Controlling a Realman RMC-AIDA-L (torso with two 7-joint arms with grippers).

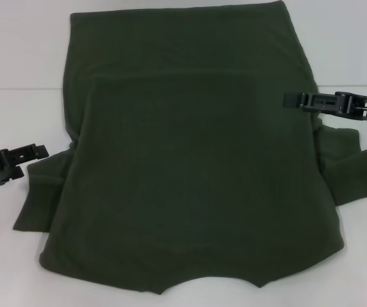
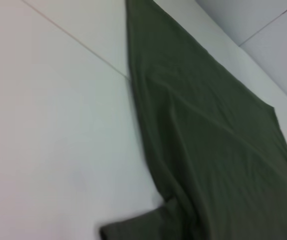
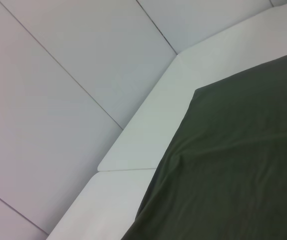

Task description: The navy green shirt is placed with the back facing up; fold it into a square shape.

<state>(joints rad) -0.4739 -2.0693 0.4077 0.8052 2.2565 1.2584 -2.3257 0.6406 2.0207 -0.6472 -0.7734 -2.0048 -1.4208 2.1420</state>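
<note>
The navy green shirt (image 1: 196, 185) lies flat on the white table (image 1: 17, 64), plain side up. One layer is folded over, with its edge running across the upper part. A sleeve sticks out on each side. My left gripper (image 1: 33, 155) sits low at the table's left, just beside the left sleeve (image 1: 39, 192) and apart from it. My right gripper (image 1: 290, 100) reaches in from the right and hovers at the shirt's right edge above the right sleeve (image 1: 350, 169). The left wrist view shows the shirt (image 2: 208, 150) and the right wrist view shows the shirt (image 3: 233, 170), with no fingers in either.
White tabletop (image 2: 48, 140) surrounds the cloth on the left, right and back. A seam line (image 2: 78, 45) crosses the table surface. The table's angled edge (image 3: 133, 150) and a pale panelled floor or wall beyond it show in the right wrist view.
</note>
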